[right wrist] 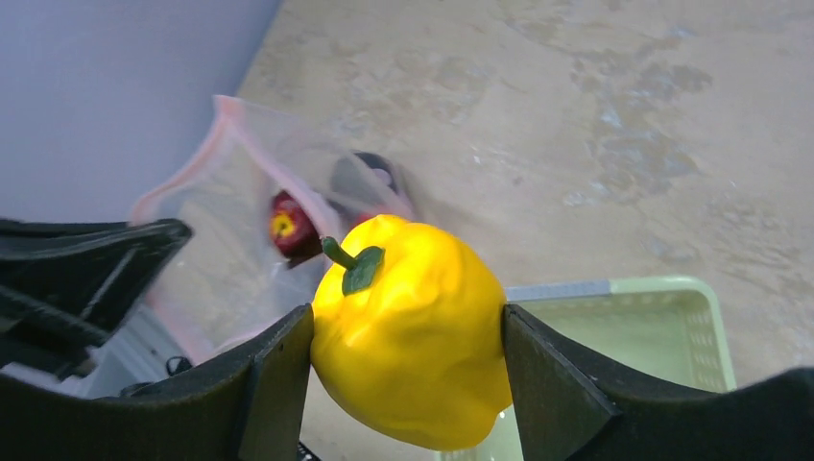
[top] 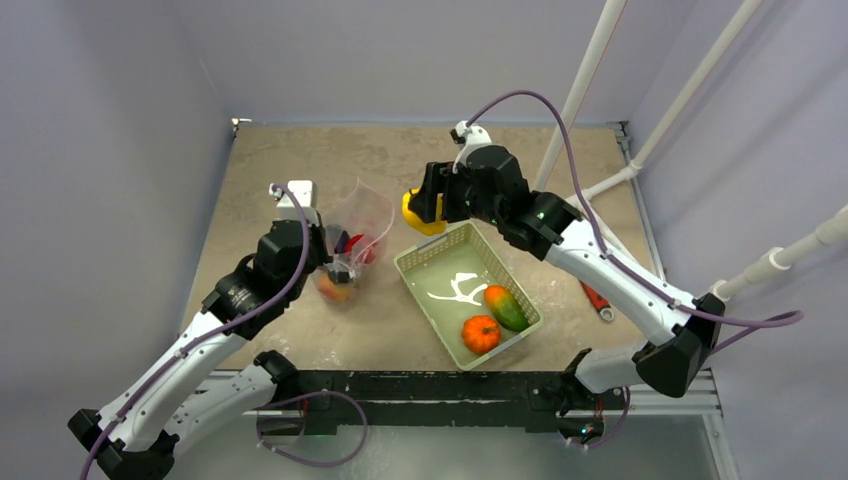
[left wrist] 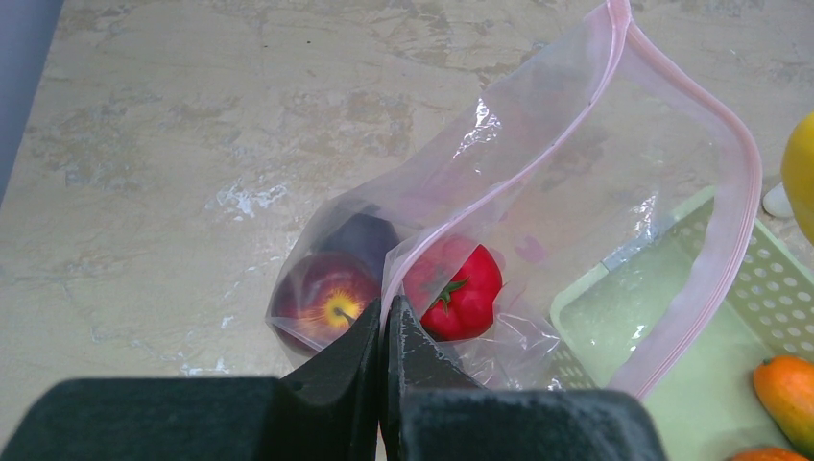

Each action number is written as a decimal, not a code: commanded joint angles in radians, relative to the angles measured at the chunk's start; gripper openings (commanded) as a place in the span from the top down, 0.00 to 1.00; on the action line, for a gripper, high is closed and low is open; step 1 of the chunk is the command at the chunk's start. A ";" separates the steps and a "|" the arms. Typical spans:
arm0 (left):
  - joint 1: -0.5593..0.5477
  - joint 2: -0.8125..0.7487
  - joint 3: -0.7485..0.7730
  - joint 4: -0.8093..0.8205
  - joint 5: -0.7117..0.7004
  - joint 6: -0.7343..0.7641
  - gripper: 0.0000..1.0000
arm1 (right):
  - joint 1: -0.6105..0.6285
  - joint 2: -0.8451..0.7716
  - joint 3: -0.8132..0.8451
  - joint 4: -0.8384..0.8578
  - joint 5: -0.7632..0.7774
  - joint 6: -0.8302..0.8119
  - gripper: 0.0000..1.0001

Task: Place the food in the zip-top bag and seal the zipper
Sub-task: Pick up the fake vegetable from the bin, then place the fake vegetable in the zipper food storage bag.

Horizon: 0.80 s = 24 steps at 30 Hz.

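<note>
The clear zip-top bag (top: 355, 225) stands open left of the basket, its pink zipper (left wrist: 730, 182) forming a wide loop. Inside lie a peach (left wrist: 322, 298), a red tomato (left wrist: 466, 288) and a dark purple eggplant (left wrist: 360, 240). My left gripper (left wrist: 384, 312) is shut on the bag's near mouth edge and holds it up. My right gripper (right wrist: 408, 331) is shut on the yellow pepper (right wrist: 413, 327), held in the air above the basket's far corner, right of the bag's mouth (top: 420, 210). An orange pumpkin (top: 481, 334) and a green and orange piece (top: 506, 306) lie in the basket.
The pale green basket (top: 425, 275) sits at table centre with a white glare of light inside. A red tool (top: 597, 300) lies at the right edge. White pipes (top: 590, 70) rise at the back right. Walls close the left and back.
</note>
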 commanded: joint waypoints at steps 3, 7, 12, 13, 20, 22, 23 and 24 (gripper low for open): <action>0.002 -0.011 -0.002 0.021 -0.009 0.018 1.00 | 0.040 -0.054 0.074 0.193 -0.143 -0.052 0.82; 0.001 -0.019 -0.003 0.025 -0.013 0.017 1.00 | 0.076 -0.047 0.110 0.267 -0.192 -0.063 0.83; 0.002 -0.031 -0.004 0.030 -0.012 0.017 1.00 | 0.119 -0.009 0.140 0.343 -0.198 -0.077 0.83; 0.001 -0.031 -0.004 0.030 -0.012 0.016 1.00 | 0.125 -0.001 0.137 0.363 -0.199 -0.079 0.83; 0.002 -0.044 -0.007 0.038 -0.007 0.017 1.00 | 0.152 0.083 0.099 0.467 -0.199 -0.103 0.85; 0.002 -0.050 -0.009 0.040 -0.007 0.017 1.00 | 0.158 0.104 0.079 0.498 -0.196 -0.112 0.85; 0.001 -0.053 -0.007 0.040 -0.009 0.017 1.00 | 0.161 0.113 0.067 0.517 -0.193 -0.116 0.85; 0.001 -0.058 -0.007 0.040 -0.012 0.015 1.00 | 0.165 0.120 0.057 0.533 -0.189 -0.121 0.84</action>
